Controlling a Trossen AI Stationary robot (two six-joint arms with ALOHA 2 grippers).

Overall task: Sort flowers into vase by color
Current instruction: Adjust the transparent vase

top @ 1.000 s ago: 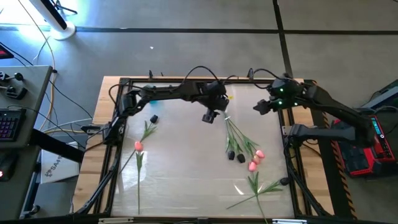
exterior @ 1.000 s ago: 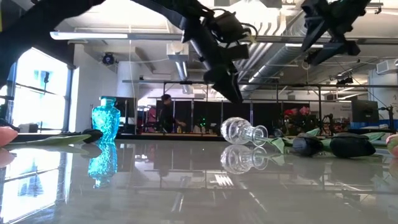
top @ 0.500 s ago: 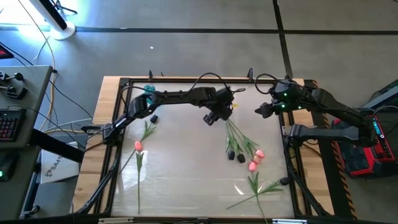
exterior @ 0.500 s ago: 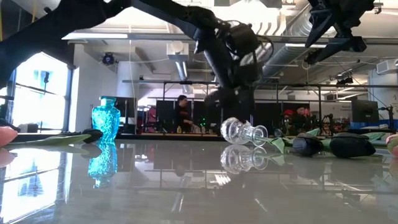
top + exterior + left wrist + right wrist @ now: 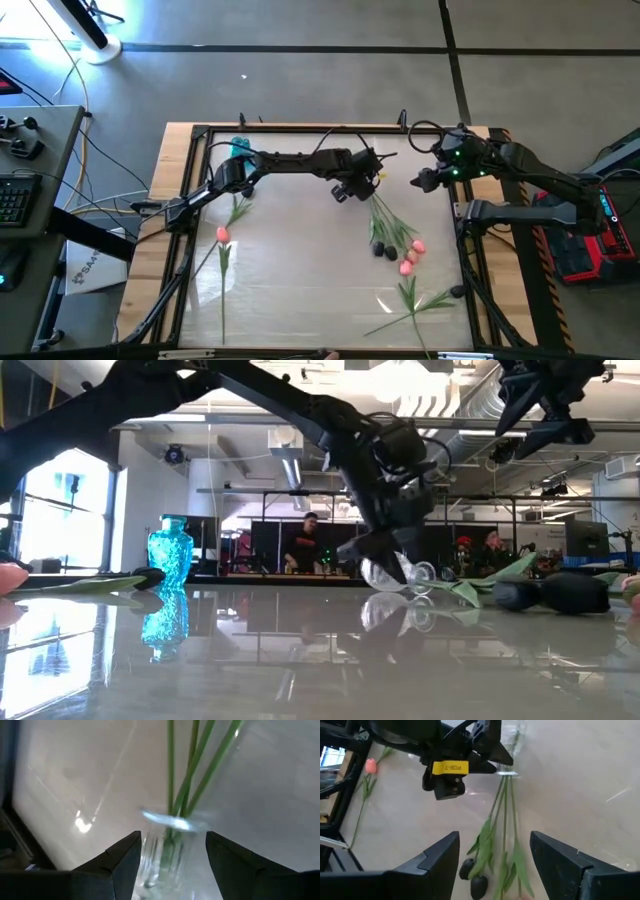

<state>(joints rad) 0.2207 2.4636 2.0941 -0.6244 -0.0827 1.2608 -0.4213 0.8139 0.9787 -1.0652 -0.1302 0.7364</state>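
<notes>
Stems of the dark flowers (image 5: pixel 385 222) sit in the clear vase (image 5: pixel 392 572), lying tipped near the table's far edge; you see its long axis between your left gripper's (image 5: pixel 172 852) spread fingers. Your right gripper (image 5: pixel 424 181), open, hangs near the far right corner.

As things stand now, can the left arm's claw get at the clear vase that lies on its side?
Probably yes. The left claw stands open right at the clear vase, one finger on each side, and nothing blocks it. The green stems run out of the vase mouth, away from the claw.
</notes>
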